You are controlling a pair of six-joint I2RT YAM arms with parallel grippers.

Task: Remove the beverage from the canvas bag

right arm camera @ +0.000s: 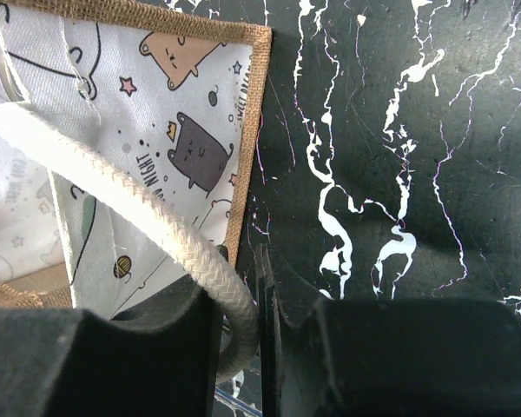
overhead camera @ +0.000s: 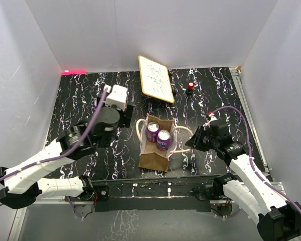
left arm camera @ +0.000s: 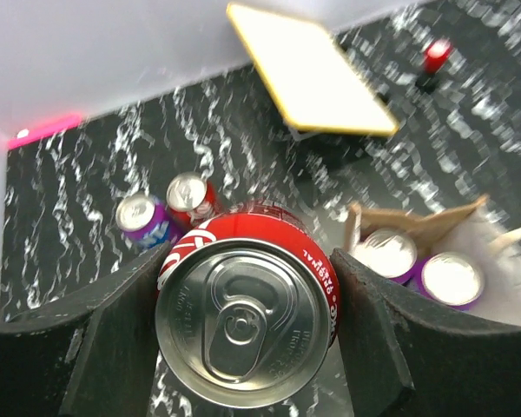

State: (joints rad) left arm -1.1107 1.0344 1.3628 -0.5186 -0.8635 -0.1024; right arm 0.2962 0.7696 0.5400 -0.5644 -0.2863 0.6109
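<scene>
Black, white-veined marble covers the bench (overhead camera: 80,100), which is boxed in by plain white walls (overhead camera: 140,30). In the left wrist view the left tool (left arm camera: 243,304) is clamped on a red can (left arm camera: 247,334), one finger (left arm camera: 113,339) on each side of it and its silver top with the pull tab facing the camera. Just past this can on the far-left side, a loose purple can (left arm camera: 143,217) and a loose red can (left arm camera: 191,198) stand side by side on the bench. The right tool (right arm camera: 243,334) is clenched on the cream rope handle (right arm camera: 113,204) of the canvas bag (overhead camera: 154,156), with the rope pinched between its fingers. That bag stands in the middle of the bench between the two arms, mouth open upward, to the right of the left tool. Two purple cans (overhead camera: 163,139) sit upright inside it. Farther back, a wood-framed whiteboard (overhead camera: 155,79) rests tilted, with a small red-topped object (overhead camera: 190,86) to its right.
</scene>
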